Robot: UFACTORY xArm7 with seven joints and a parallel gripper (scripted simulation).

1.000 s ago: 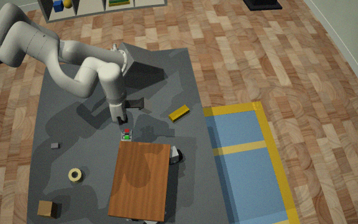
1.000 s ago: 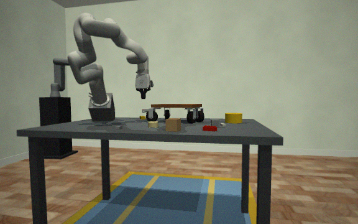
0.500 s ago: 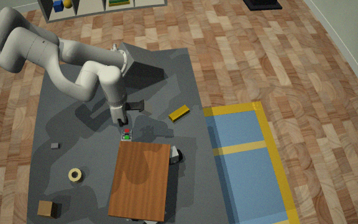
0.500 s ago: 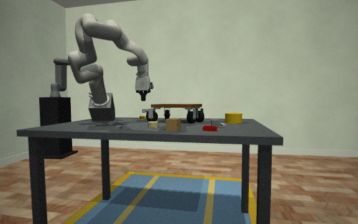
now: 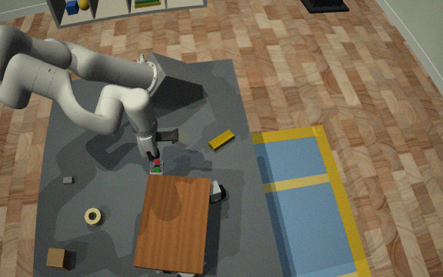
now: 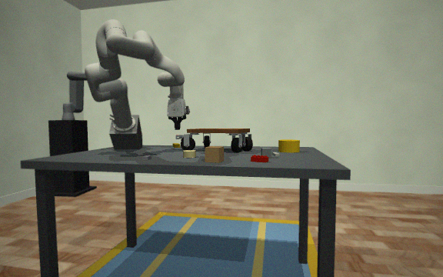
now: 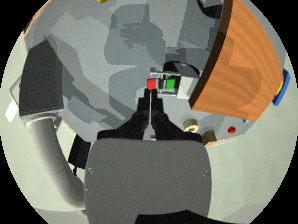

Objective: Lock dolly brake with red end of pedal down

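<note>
The dolly is a brown wooden deck on black casters, standing on the grey table. Its brake pedal, with a red end and a green end, sticks out of the deck's end nearest the arm. My gripper is shut and empty. It hangs just above the pedal's red end, a little above deck height. I cannot tell whether the fingertips touch the pedal.
On the table lie a yellow bar, a tape roll, a tan cube, a small grey block, a red brick and a yellow cylinder. The arm's base stands behind.
</note>
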